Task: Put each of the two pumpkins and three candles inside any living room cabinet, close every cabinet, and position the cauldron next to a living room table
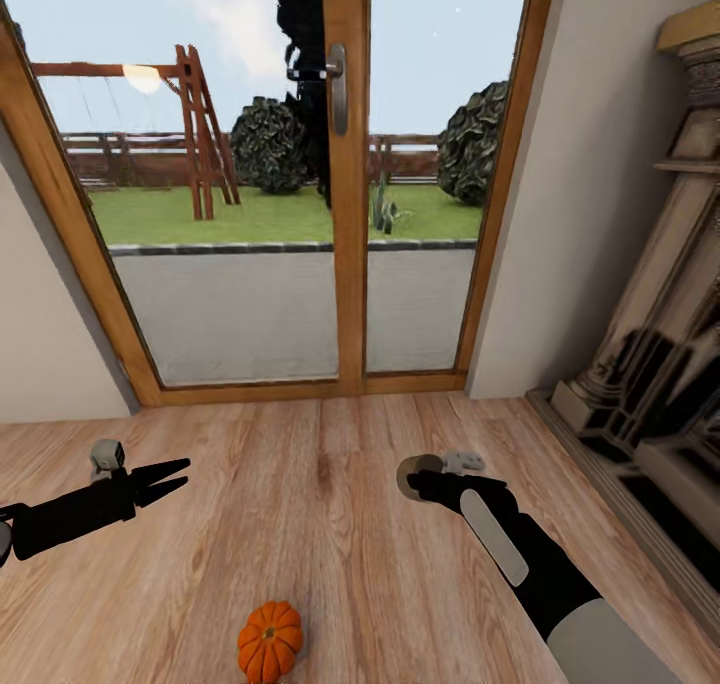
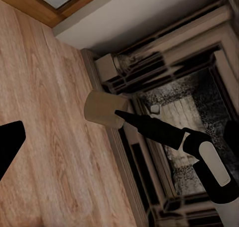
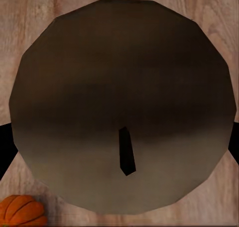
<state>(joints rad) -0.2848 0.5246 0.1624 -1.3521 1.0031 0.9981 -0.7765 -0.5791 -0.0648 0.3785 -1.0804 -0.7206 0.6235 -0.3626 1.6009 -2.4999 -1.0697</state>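
Right gripper clamped on a taupe candle held above the wood floor near the fireplace surround at right, left gripper fingers spread and empty at left, orange pumpkin sitting on the floor near-centre between the arms, glass door far ahead.

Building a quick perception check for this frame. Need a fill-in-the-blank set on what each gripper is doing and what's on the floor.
1. The right gripper is shut on a ____.
2. The left gripper is ____ and holds nothing.
3. The pumpkin sits on the wooden ____.
4. The fireplace stands on the robot's ____ side.

Missing words: candle; open; floor; right
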